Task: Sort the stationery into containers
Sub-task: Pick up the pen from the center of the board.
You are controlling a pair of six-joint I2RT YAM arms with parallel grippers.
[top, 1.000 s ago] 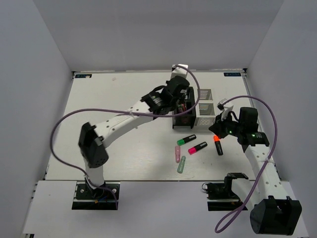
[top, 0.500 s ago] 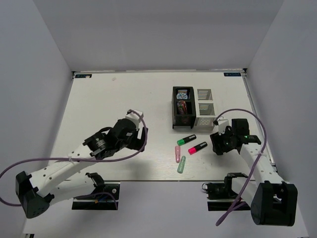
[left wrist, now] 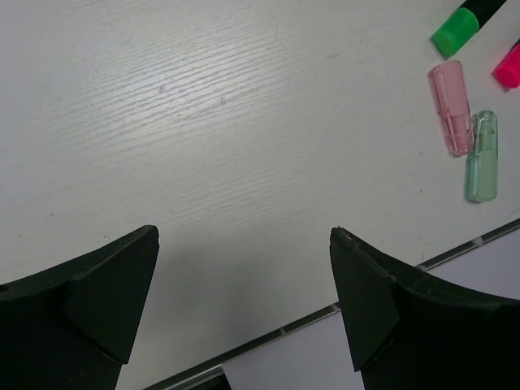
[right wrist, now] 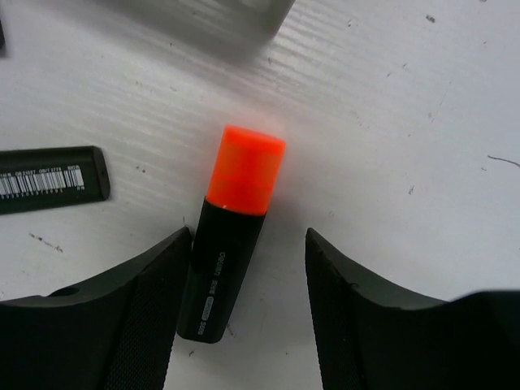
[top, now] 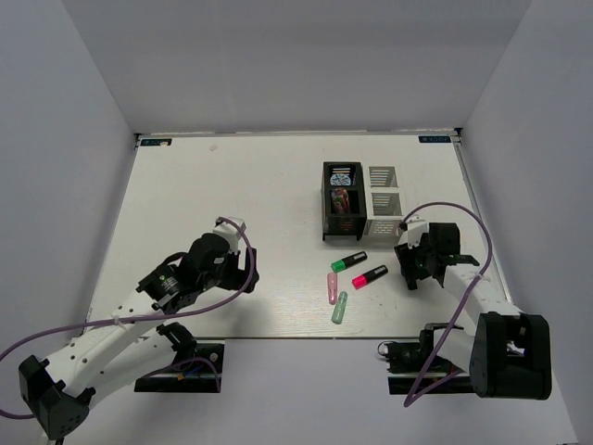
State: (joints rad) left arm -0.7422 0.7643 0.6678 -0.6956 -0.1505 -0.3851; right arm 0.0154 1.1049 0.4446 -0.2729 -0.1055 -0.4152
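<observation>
Lying flat, orange-capped highlighter (right wrist: 231,236), print unreadable, barcoded highlighter (right wrist: 49,179)

Top view: orange-capped highlighter (right wrist: 234,236) hidden beneath my right end effector (top: 414,263). Left wrist view: green-capped highlighter (left wrist: 460,26) cut by top edge, pink-capped highlighter (left wrist: 509,68) by right edge, cap only. Contents of the black organizer (top: 325,206) too small to identify from above.

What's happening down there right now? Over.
Left fingers open above table, holding nothing. Right fingers open, straddling orange highlighter, not gripping. Nothing in the way.
</observation>
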